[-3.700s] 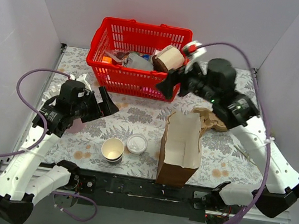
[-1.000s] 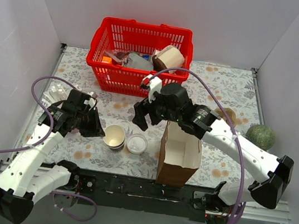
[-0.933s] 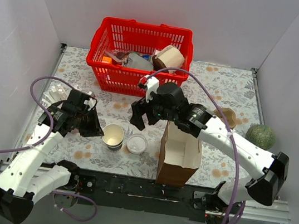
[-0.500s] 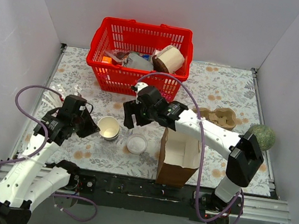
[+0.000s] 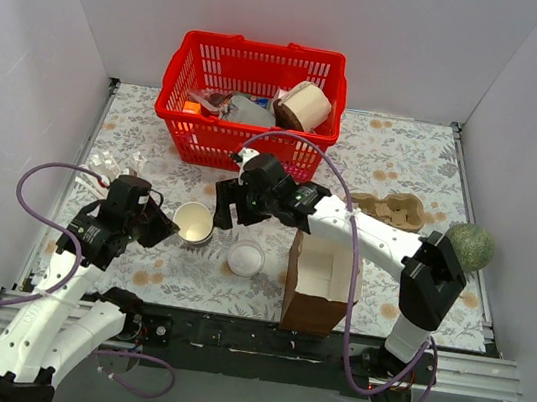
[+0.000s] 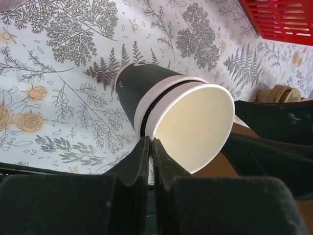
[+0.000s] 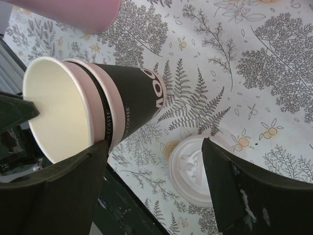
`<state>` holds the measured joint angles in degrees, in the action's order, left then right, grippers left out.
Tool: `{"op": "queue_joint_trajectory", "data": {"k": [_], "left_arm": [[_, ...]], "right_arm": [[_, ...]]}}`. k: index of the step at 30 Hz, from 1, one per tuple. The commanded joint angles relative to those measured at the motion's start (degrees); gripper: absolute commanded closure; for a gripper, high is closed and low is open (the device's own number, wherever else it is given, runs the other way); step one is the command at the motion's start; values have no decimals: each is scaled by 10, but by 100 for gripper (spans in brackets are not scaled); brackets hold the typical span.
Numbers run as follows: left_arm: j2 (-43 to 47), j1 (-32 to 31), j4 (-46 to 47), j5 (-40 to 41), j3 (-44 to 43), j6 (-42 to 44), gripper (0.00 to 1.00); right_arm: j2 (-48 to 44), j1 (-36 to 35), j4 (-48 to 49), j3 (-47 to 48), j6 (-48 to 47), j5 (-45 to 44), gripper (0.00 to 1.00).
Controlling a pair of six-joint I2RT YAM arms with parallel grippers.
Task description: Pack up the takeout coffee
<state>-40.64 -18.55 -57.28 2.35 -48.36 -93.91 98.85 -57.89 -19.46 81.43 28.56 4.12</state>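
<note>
Broadly, the table (image 5: 407,151) under its floral cloth carries almost everything. The biggest container is the red basket (image 5: 182,72) at the far edge. It holds a tan roll (image 5: 305,105) leaning against its right wall, a grey pouch (image 5: 246,112) near the middle and something small and orange (image 5: 193,107) at the left.

Next is the brown paper bag (image 5: 312,314), upright at the near edge with its mouth open. To its right and further back lies a moulded pulp cup carrier (image 5: 393,212). A green ball (image 5: 469,246) sits by the right wall, well apart from the rest.

The takeout cups (image 5: 192,222) (image 6: 146,88) (image 7: 132,98) are held up off the table, left of the bag. They are two dark paper cups nested one in the other, with the white rim of the outer one showing below the inner. They are lidless, and the inner cup shows only its pale cream wall.

The left gripper (image 5: 168,230) (image 6: 150,142) has its fingers pressed together on the inner cup's rim, pinching the wall. The right gripper (image 5: 225,210) (image 7: 154,147) hangs just beside the cups on their far right, jaws spread wide. I cannot tell whether a finger touches them.

Smallest is the white lid (image 5: 245,256) (image 7: 193,169). It lies loose on the cloth between the cups and the bag, near the cups but apart from them.
</note>
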Motion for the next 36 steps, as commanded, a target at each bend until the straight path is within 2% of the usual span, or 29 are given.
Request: {"op": "queue_joint_trajectory", "data": {"k": [1, 7, 14, 18, 21, 22, 25, 29, 36], "left_arm": [[7, -2, 32, -21, 15, -9, 100], [14, -2, 44, -43, 20, -12, 100], [24, -2, 54, -67, 18, -20, 100], [24, -2, 35, -49, 6, -20, 100], [22, -2, 16, -31, 5, -18, 100], [22, -2, 9, -3, 6, -17, 100], [13, -2, -5, 17, 19, -17, 100], [12, -2, 8, 12, 27, -14, 100], [-1, -2, 15, 3, 20, -10, 100]], "right_arm": [[26, -4, 18, 24, 9, 16, 15], [54, -4, 29, 28, 12, 45, 15], [76, -4, 22, 29, 17, 27, 16], [76, -4, 20, 28, 16, 17, 16], [66, -3, 17, 27, 6, 19, 16], [58, -3, 16, 27, 3, 25, 16], [29, -3, 14, 27, -14, 39, 20], [-9, -3, 13, 15, -13, 8, 20], [-38, -3, 33, 10, -9, 19, 21]]}}
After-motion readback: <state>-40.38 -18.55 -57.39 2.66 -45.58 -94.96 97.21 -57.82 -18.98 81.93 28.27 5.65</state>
